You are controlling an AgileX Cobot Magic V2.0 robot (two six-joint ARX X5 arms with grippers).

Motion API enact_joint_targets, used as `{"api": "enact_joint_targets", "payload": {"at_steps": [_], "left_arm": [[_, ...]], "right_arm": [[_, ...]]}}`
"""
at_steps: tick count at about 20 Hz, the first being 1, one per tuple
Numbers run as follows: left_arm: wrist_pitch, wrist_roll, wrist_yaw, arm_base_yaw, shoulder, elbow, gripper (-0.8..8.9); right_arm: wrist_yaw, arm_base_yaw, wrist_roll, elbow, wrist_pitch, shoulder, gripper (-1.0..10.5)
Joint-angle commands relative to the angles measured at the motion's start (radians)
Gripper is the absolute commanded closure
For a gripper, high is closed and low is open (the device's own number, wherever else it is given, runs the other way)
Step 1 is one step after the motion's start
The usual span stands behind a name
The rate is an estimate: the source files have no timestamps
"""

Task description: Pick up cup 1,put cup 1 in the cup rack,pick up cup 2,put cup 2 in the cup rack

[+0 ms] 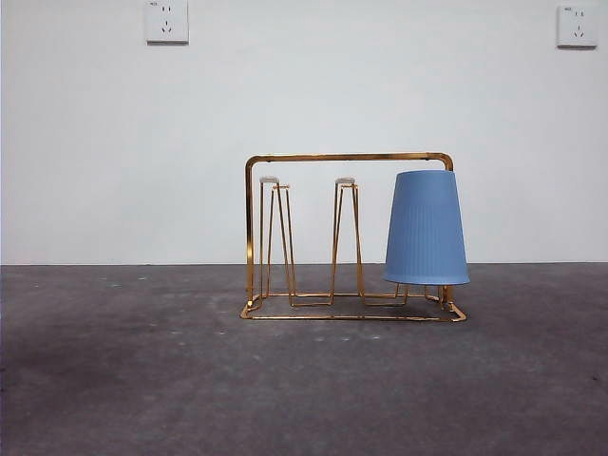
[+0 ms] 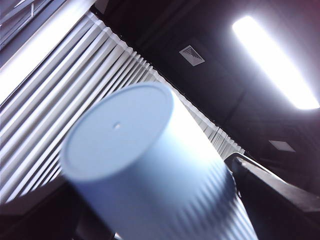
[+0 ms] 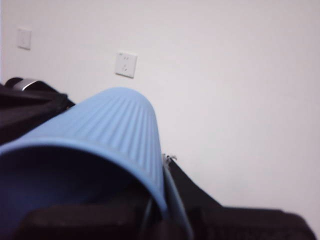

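Note:
The gold wire cup rack (image 1: pixel 348 158) stands on the dark table in the front view. One blue ribbed cup (image 1: pixel 427 228) sits upside down over its right peg. The left and middle pegs (image 1: pixel 345 182) with pale tips are bare. No arm shows in the front view. My left gripper (image 2: pixel 150 210) is shut on a pale blue ribbed cup (image 2: pixel 130 150), its closed bottom pointing up at the ceiling. My right gripper (image 3: pixel 100 210) is shut on a blue ribbed cup (image 3: pixel 115 130), its open rim near the camera and its body pointing toward the wall.
A white wall with two sockets (image 1: pixel 166 21) stands behind the table. Another black arm part (image 3: pixel 30 105) shows beside the cup in the right wrist view. The dark tabletop (image 1: pixel 114 380) spreads left and in front of the rack.

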State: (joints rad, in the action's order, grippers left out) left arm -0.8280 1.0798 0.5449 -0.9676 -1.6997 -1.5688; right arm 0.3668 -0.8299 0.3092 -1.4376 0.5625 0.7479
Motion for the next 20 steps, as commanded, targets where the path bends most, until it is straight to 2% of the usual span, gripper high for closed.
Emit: {"api": "enact_joint_targets", "payload": {"at_steps": [1, 6, 10, 13, 16, 18, 20], "left_arm": [[-0.027, -0.002, 0.013, 0.003, -0.004, 0.004, 3.45], [-0.026, 0.000, 0.013, 0.013, -0.004, 0.004, 3.58], [-0.015, 0.000, 0.025, 0.013, -0.004, 0.004, 6.64], [0.003, -0.003, 0.032, 0.014, -0.004, 0.004, 8.00], [0.004, -0.002, 0.035, 0.013, -0.004, 0.004, 8.21], [0.004, -0.002, 0.039, 0.014, -0.004, 0.004, 8.21], [0.004, -0.002, 0.039, 0.022, -0.003, 0.004, 8.21]], "right_arm": [[0.002, -0.001, 0.009, 0.018, 0.036, 0.006, 9.6], [0.009, -0.001, 0.009, 0.018, 0.075, 0.007, 9.6], [0.020, -0.001, 0.009, 0.018, 0.088, 0.007, 9.6], [0.027, -0.001, 0.008, 0.018, 0.117, 0.008, 9.4], [0.027, -0.001, -0.004, 0.018, 0.154, 0.008, 9.2], [0.027, -0.001, -0.021, 0.018, 0.161, 0.007, 7.7], [0.029, -0.001, -0.036, 0.013, 0.183, 0.006, 7.2]]}}
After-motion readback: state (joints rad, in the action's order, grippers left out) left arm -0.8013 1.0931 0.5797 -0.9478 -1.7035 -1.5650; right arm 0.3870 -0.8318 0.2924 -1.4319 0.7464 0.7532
